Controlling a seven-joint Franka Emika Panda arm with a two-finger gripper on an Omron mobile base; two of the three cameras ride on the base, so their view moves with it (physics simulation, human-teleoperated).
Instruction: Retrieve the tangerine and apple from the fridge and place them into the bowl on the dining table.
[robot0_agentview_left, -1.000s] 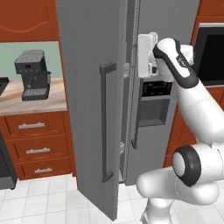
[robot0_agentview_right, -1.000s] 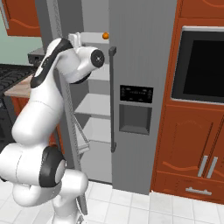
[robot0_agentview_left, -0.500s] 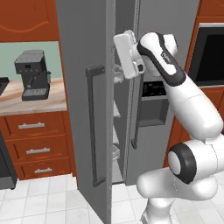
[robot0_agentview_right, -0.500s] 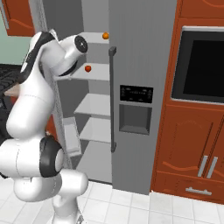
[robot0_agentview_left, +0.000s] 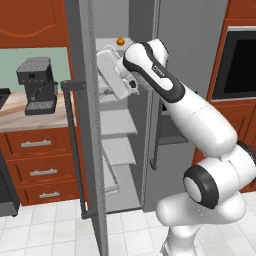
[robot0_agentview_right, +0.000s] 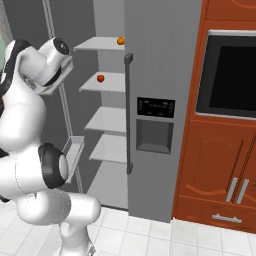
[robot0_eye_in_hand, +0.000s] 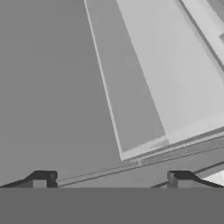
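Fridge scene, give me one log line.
fridge: left door open | tangerine: top shelf | apple: shelf below | claw: open, empty

Glossy white rounded arm (robot0_agentview_left: 200, 115), black joint bands, seemingly boxy white hand (robot0_agentview_left: 114, 74)

Orange tangerine (robot0_agentview_right: 120, 41) – red apple (robot0_agentview_right: 100, 78)

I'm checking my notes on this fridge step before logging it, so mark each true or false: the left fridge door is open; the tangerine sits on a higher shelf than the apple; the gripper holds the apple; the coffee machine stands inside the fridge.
1. The left door of the fridge is open. True.
2. The tangerine sits on a higher shelf than the apple. True.
3. The gripper holds the apple. False: its jaws are open and empty.
4. The coffee machine stands inside the fridge. False: it stands on the counter left of the fridge.
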